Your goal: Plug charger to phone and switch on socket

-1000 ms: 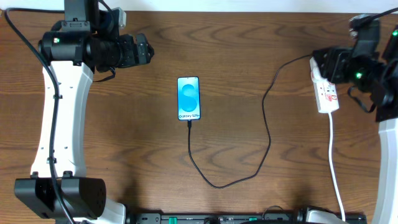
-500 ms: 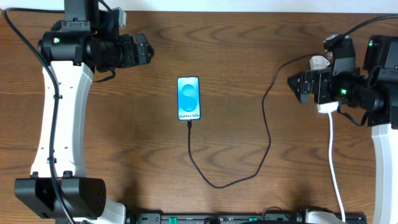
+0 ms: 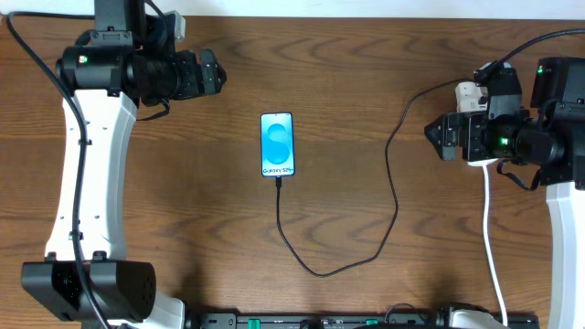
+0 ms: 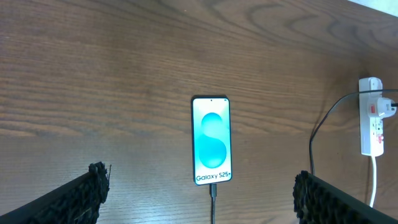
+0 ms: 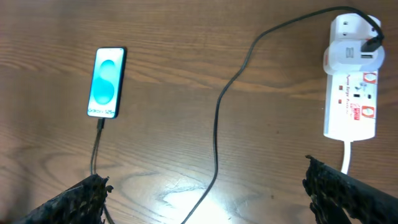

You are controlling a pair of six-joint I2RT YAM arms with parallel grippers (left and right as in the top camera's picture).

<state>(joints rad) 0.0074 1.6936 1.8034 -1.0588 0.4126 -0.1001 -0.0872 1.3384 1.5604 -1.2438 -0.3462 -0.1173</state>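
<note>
Off the socket (image 5: 349,93) now, right fingers (image 5: 336,190) sprung wide, empty; left fingers (image 4: 68,199) wide too; charger (image 3: 395,196) sits in phone (image 3: 277,144), switch likely pressed.

The overhead view looks straight down on the whole counter (image 3: 347,55). Both wrist views look down from well above, sharing the phone (image 4: 211,140) and power strip (image 5: 351,93).

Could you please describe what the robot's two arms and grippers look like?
The left arm and right arm both have white links, black joints with small green lights, and black wiring trailing along them. The left gripper and right gripper are black, and their fingers look rough and textured.
</note>
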